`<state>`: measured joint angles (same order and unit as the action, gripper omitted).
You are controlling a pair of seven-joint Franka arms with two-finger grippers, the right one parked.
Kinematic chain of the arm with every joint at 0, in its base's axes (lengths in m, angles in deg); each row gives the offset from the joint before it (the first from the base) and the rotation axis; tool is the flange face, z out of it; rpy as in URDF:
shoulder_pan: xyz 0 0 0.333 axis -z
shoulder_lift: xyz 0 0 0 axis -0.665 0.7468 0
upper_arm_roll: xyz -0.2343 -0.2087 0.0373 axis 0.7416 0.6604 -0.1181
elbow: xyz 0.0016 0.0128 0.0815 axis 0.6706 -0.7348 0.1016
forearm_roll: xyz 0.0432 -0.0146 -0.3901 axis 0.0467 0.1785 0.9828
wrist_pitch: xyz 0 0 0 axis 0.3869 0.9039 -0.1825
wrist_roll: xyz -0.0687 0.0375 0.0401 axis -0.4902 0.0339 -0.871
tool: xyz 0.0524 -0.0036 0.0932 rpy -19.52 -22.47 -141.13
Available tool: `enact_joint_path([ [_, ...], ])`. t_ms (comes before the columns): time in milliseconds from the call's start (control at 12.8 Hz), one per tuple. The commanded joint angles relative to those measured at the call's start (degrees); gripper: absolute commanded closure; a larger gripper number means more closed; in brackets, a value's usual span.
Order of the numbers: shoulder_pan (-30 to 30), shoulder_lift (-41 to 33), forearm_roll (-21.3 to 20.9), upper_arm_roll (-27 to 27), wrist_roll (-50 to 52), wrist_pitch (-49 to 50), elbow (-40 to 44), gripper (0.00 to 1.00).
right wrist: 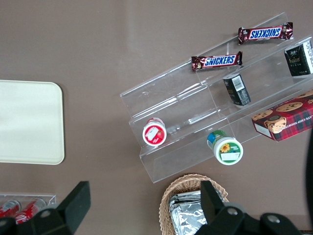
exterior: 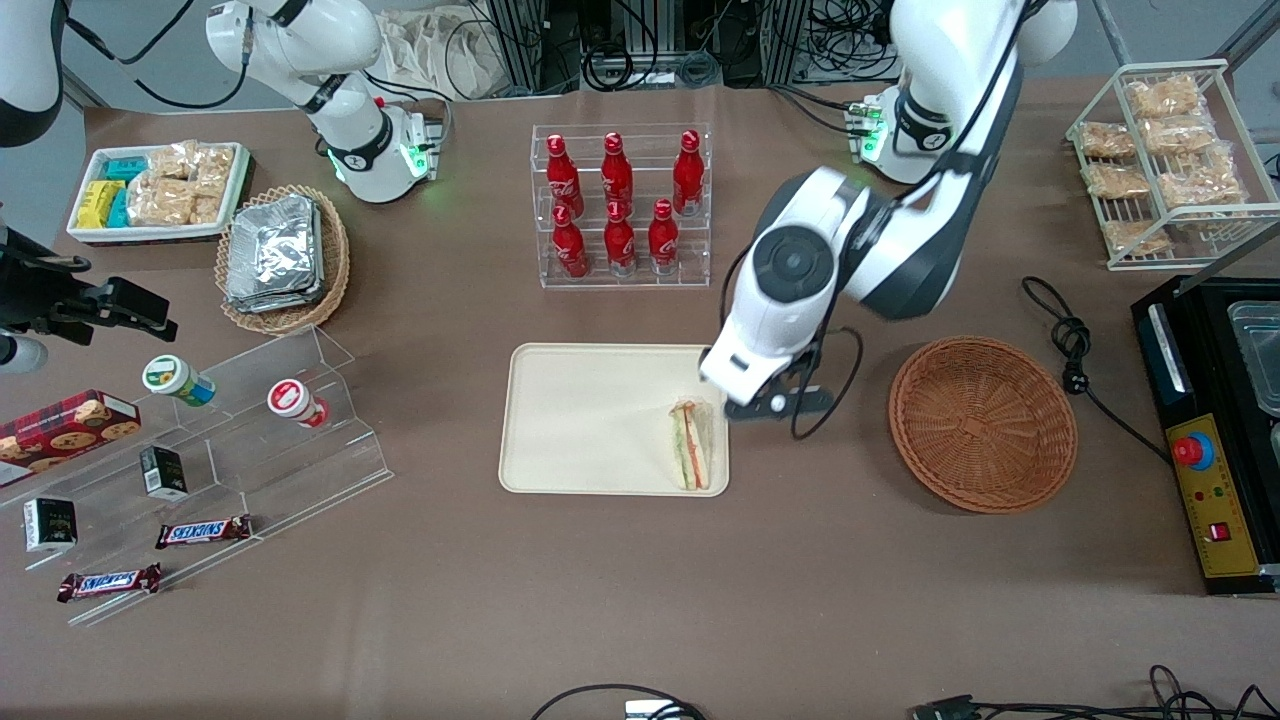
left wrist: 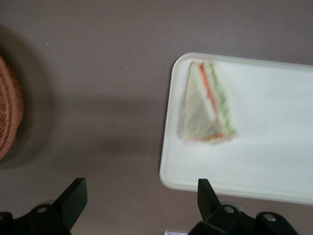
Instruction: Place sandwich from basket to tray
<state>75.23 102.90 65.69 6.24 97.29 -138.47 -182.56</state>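
Note:
The sandwich (exterior: 692,445), a pale wedge with orange-red and green stripes, lies on the cream tray (exterior: 590,420), close to the tray's edge toward the working arm's end. The wrist view shows the sandwich (left wrist: 208,105) lying flat on the tray (left wrist: 274,122), with nothing touching it. My left gripper (exterior: 775,403) hovers above the tray's edge and the bare table beside it, between tray and basket. This gripper (left wrist: 141,188) is open, with nothing between its black fingers (left wrist: 73,193). The reddish-brown basket (exterior: 983,423) stands empty toward the working arm's end, and its rim (left wrist: 7,112) shows in the wrist view.
A clear rack of red bottles (exterior: 622,205) stands farther from the camera than the tray. A black cable (exterior: 1075,350) and a black machine (exterior: 1215,430) lie beside the basket. A tan basket of foil packets (exterior: 283,258), a white snack bin (exterior: 160,190) and acrylic shelves (exterior: 250,440) sit toward the parked arm's end.

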Motion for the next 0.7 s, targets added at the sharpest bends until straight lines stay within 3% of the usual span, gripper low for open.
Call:
enact_joint_path([
  [0, 0.12, -17.0, -0.03, -6.49, -10.23, -0.17, -17.03, 0.0],
  [156, 0.21, -20.29, -0.03, -13.95, -15.28, 5.33, -17.78, 0.0],
  [390, 0.21, -19.16, -0.29, -26.78, -15.81, 11.34, -11.28, 0.0],
  [623, 0.12, -16.79, -0.47, -30.84, -15.73, 12.48, -5.04, 0.0],
])
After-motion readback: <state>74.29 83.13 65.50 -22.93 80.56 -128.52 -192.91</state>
